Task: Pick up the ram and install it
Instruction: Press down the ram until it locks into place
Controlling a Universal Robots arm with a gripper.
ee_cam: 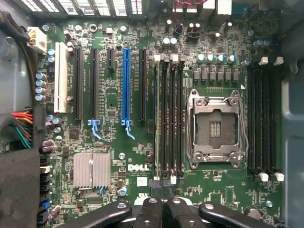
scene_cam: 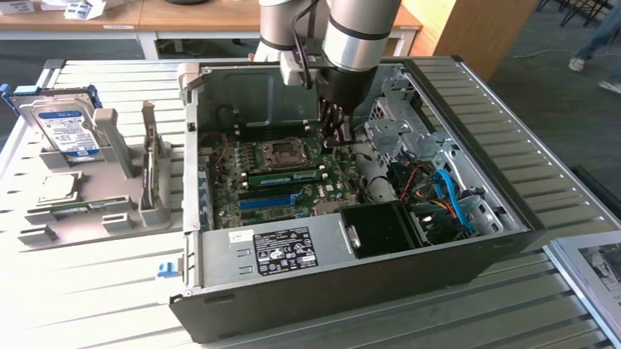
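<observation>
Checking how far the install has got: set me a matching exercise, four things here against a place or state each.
Things:
1 ram
2 hard drive
3 gripper
4 blue slot

Places or states:
A upright in the grey holder beside the case
B shut, above the board
C in a slot next to the processor socket
D empty, on the board

Pairs: 1-C; 2-A; 3-B; 4-D

Case (scene_cam: 321,298) open above; drive cage (scene_cam: 406,134), cables (scene_cam: 438,190) crowd the gripper (scene_cam: 335,137).
</observation>
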